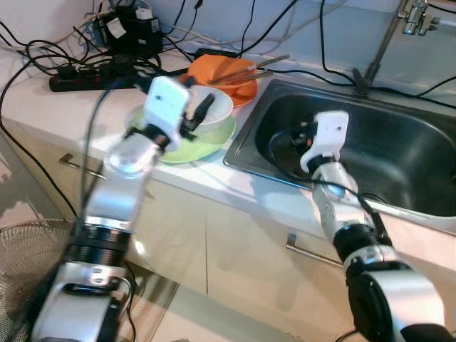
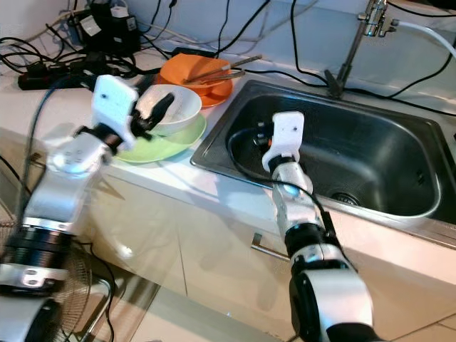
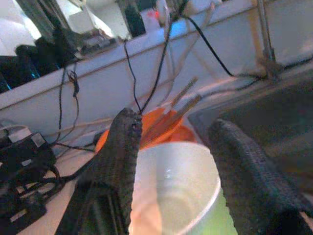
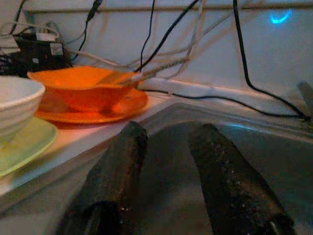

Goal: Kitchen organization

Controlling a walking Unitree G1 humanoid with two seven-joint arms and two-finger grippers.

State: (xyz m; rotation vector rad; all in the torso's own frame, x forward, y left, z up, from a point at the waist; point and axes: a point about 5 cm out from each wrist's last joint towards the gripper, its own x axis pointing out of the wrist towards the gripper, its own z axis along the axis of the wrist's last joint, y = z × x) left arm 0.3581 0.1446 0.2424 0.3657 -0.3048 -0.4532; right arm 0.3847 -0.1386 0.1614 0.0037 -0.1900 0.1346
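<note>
A white bowl (image 1: 216,107) stands on a light green plate (image 1: 208,147) on the counter, left of the sink. My left gripper (image 1: 196,117) hovers at the bowl's near rim, open, its fingers (image 3: 122,152) spread above the bowl (image 3: 176,186). Behind it an orange bowl (image 1: 226,71) rests on an orange plate (image 4: 88,110), with chopsticks (image 1: 251,68) lying across it. My right gripper (image 1: 293,139) is held level above the left part of the steel sink (image 1: 406,153). It is open (image 4: 168,139) with nothing between its fingers.
A black cable (image 1: 278,160) loops above the sink near my right gripper. A faucet (image 1: 415,17) stands at the back right. A power strip (image 1: 82,77) and tangled cords crowd the back left counter. A fan (image 1: 25,256) stands on the floor at lower left. Cabinet handles (image 1: 310,253) project below the counter.
</note>
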